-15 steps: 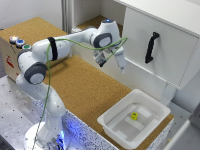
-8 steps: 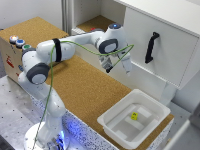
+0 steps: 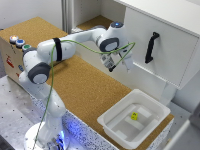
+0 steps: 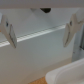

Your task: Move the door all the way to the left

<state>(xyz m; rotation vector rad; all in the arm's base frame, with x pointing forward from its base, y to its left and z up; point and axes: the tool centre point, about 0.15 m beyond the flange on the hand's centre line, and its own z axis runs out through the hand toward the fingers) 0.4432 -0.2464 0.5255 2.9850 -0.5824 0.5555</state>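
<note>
Exterior view: a white robot arm [image 3: 65, 47] rises from a base at the lower part of the exterior view's left and reaches across a cork-topped table [image 3: 75, 85] toward a white cabinet. Its end effector [image 3: 118, 65] hangs just in front of the door [image 3: 165, 42], a large flat white panel filling the upper part of the exterior view's right. A black vertical bar handle [image 3: 151, 47] is fixed to the door, a little toward the exterior view's right of the end effector and apart from it. A green cable [image 3: 95, 47] runs along the arm and loops near the wrist. To the exterior view's left of the door, the cabinet stands open, showing a cork-coloured inner shelf [image 3: 95, 22].

On the table near the lower part of the exterior view's right sits a shallow white tray [image 3: 112, 120], with a small yellow object [image 3: 134, 116] lying inside it. At the far edge of the exterior view's left, a brown box [image 3: 11, 60] carries coloured round buttons [image 3: 16, 41] on top.

Wrist view: the picture is blurred. Two pale fingers [image 4: 9, 32] of the end effector stand well apart, with nothing between them, so it is open and holding nothing. Behind them is a flat white surface crossed by a thin lighter line. A curved white rim [image 4: 67, 75] shows in one corner, and a dark blurred shape [image 4: 44, 9] sits near the edge between the fingers; what it is cannot be told.
</note>
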